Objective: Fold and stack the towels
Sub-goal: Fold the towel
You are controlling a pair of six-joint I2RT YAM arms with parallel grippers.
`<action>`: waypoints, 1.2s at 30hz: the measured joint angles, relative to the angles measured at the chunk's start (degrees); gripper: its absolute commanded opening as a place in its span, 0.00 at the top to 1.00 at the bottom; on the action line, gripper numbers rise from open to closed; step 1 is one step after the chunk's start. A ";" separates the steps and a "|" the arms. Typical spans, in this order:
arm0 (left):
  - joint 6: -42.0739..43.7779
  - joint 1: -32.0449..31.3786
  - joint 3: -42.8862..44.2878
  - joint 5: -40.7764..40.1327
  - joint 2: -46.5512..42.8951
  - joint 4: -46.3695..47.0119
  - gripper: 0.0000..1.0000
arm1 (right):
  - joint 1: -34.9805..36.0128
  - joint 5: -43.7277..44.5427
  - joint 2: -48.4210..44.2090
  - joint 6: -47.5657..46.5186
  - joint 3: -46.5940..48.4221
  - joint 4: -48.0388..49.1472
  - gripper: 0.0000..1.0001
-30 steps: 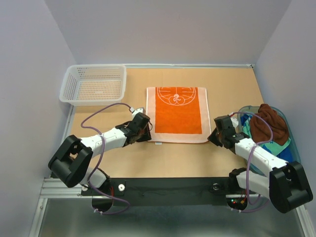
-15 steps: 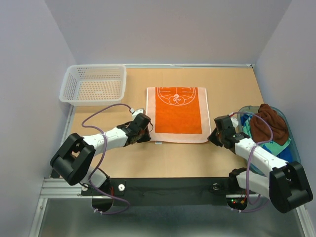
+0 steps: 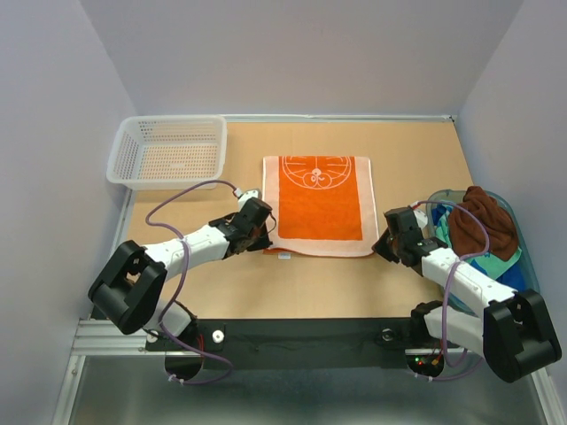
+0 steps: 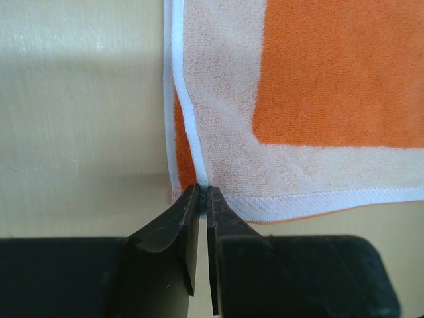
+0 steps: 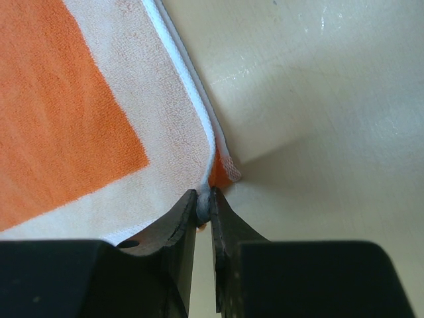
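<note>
Grip of left hand [image 4: 202,192]: clenched on the white hem at one near corner of the flat orange terry towel with white circle pattern and pale border [image 3: 319,199]. Right hand [image 5: 204,199]: clenched likewise on the other near corner, low over the tan table [image 3: 416,159]. Just outward of right hand, plain dark brown towel [image 3: 483,221] heaped in translucent blue-green tub [image 3: 443,195]. Well beyond left hand, white mesh plastic basket [image 3: 168,150].
</note>
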 measured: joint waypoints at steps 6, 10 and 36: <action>0.11 0.00 0.76 0.61 -0.24 -0.13 0.75 | 0.00 -0.07 -0.07 -0.15 0.00 0.17 0.83; 0.07 -0.09 0.74 1.22 0.28 0.17 0.68 | 0.00 -0.07 -0.07 -0.15 0.00 0.20 0.82; -0.22 -0.31 0.22 1.92 4.68 2.75 0.88 | 0.00 -0.55 -0.07 -0.37 0.00 1.07 0.82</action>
